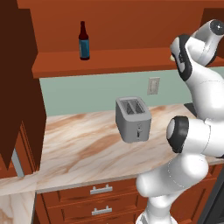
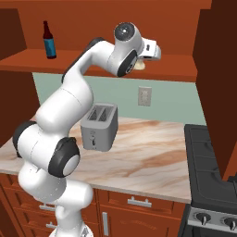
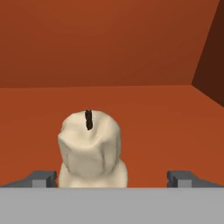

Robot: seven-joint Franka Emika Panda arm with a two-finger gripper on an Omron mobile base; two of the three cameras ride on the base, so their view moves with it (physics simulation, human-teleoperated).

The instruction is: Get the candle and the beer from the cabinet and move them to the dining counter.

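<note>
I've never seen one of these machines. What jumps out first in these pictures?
The big white arm reaching up into the open red-brown cabinet, where its end effector sits spread around a lumpy cream candle on the cabinet floor. Further left in the same cabinet stands a dark beer bottle with a blue label. Below, a grey toaster sits on the marbled counter.

Pale green wall (image 1: 87,94) with outlet (image 1: 153,85); marbled counter (image 1: 83,148); stove (image 2: 210,162).

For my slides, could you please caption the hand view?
Open claw facing the cream candle on the cabinet floor, fingertips either side.
</note>
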